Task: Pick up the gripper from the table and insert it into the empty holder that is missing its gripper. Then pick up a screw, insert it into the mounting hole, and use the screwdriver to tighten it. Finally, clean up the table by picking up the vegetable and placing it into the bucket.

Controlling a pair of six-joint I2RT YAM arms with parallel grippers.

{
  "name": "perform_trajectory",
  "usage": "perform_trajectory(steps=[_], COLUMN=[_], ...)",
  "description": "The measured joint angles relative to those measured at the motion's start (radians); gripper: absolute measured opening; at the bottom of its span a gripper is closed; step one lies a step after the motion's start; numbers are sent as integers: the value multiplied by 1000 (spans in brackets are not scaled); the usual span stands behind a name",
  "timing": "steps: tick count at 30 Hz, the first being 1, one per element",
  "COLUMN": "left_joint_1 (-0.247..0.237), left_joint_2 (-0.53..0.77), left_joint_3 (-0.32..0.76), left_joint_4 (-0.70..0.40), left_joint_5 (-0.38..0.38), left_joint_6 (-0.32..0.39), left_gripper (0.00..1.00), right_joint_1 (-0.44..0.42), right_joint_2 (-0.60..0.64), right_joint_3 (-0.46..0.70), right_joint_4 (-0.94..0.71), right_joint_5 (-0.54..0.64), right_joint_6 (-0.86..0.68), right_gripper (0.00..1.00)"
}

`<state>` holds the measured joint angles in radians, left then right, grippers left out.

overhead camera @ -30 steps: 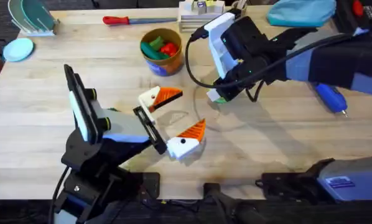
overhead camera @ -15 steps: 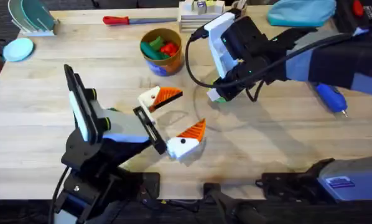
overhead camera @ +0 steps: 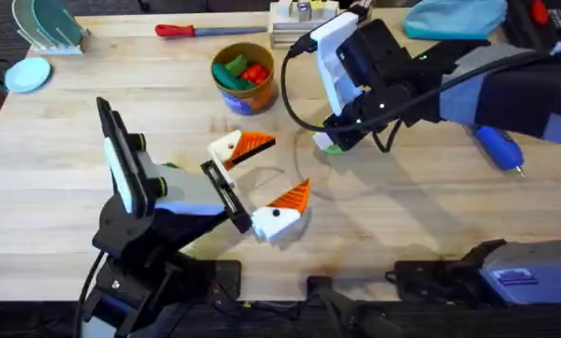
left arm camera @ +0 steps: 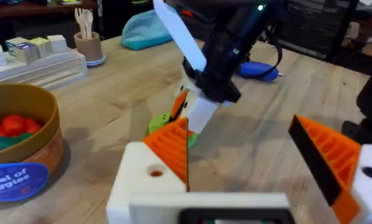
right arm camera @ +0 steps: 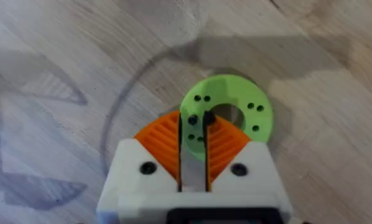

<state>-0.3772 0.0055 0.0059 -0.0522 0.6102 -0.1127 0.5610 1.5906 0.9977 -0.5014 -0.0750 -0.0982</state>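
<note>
My right gripper (overhead camera: 335, 141) hangs over the flat green ring (right arm camera: 226, 112) at mid-table. Its orange pads are close together, with nothing between them, over the ring's near rim. My left gripper (overhead camera: 280, 167) stands open near the table's front. Each white holder (left arm camera: 145, 180) carries an orange ribbed gripper pad (left arm camera: 173, 146), and each has a mounting hole (left arm camera: 155, 172). The blue screwdriver (overhead camera: 498, 145) lies at the right. The bucket (overhead camera: 246, 94) at the back holds green and red toy vegetables (overhead camera: 229, 70).
A red-handled screwdriver (overhead camera: 191, 30) lies along the back edge, beside a stack of white trays (overhead camera: 299, 28). A teal pouch (overhead camera: 454, 19) sits back right. A dish rack (overhead camera: 46, 28) and a blue lid (overhead camera: 27, 73) are back left.
My right gripper has shifted slightly toward the back of the table, showing more of the green ring, which stays put. The left arm has not moved.
</note>
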Motion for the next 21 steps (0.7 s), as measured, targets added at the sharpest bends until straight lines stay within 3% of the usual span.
perform_trajectory(steps=[12, 21], left_joint_1=[0, 0], left_joint_2=[0, 0], left_joint_3=[0, 0], left_joint_4=[0, 0], left_joint_5=[0, 0], left_joint_6=[0, 0], left_gripper=[992, 992], right_joint_1=[7, 13], right_joint_2=[3, 23], right_joint_3=[0, 0], right_joint_4=[1, 8], right_joint_5=[0, 1], right_joint_6=[0, 0], right_gripper=[204, 41])
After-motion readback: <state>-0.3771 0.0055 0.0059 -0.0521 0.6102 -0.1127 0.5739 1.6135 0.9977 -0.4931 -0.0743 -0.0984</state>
